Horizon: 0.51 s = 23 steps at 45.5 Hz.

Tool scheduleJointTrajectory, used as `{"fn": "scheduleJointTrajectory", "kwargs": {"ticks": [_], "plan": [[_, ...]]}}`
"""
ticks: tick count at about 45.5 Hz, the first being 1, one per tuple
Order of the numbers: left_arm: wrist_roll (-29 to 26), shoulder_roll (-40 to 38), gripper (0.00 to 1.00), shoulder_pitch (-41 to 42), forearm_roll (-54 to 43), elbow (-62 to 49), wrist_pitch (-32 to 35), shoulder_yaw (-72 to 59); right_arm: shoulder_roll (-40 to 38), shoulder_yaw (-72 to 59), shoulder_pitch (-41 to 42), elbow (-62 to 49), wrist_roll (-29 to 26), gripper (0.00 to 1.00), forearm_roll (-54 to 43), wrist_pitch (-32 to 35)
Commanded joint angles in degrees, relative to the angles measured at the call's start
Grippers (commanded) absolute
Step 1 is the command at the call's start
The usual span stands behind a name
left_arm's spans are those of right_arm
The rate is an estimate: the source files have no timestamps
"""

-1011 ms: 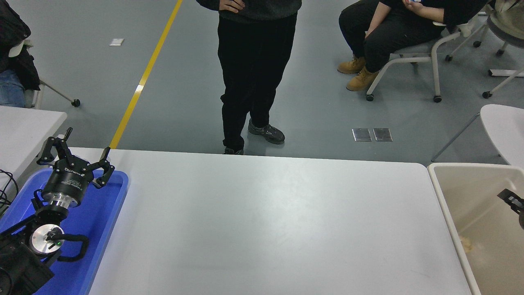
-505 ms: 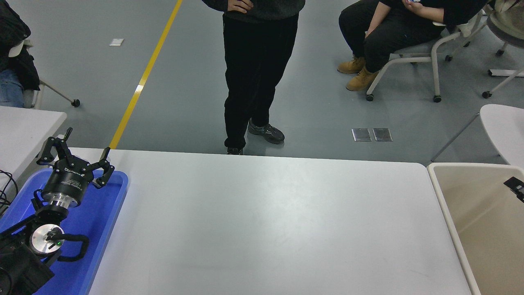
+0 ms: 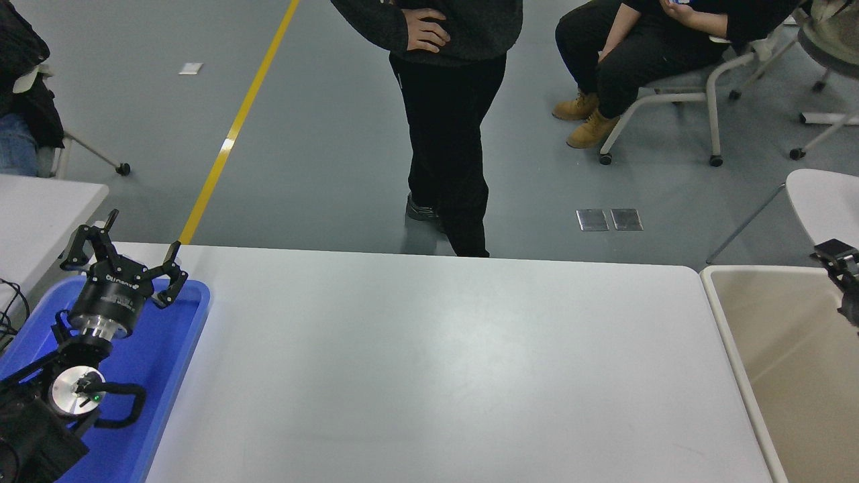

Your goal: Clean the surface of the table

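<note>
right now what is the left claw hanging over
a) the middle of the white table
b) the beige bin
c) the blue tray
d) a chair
c: the left claw, fingers spread open, hangs over the far end of the blue tray at the left edge of the table surface, far from the beige bin on the right.

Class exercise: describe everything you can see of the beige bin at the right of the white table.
The beige bin is a large open-topped tub, apparently smooth plastic, with a pale rounded rim and sloping inner walls. It stands close beside the right end of the table surface, its near and right parts cut off by the picture's edge. What shows of its inside looks bare. The right gripper sits over its far right corner, partly out of frame.
</note>
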Motion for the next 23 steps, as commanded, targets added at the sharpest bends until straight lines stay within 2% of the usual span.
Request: {"fn": "scheduleJointTrajectory", "kwargs": {"ticks": [1, 10, 23], "plan": [[0.0, 0.02, 1.0, 0.0, 0.0, -0.01, 0.0, 0.0, 1.99, 13.34, -1.75, 7.7, -0.03, 1.0, 5.07, -2.5], [0.0, 0.03, 1.0, 0.0, 0.0, -0.01, 0.0, 0.0, 8.58, 17.03, -3.16, 8.32, 0.67, 1.0, 17.02, -4.87], [0.0, 0.02, 1.0, 0.0, 0.0, -0.01, -0.09, 0.0, 18.25, 29.95, -6.76, 7.71, 1.99, 1.0, 18.62, -6.55]]}}
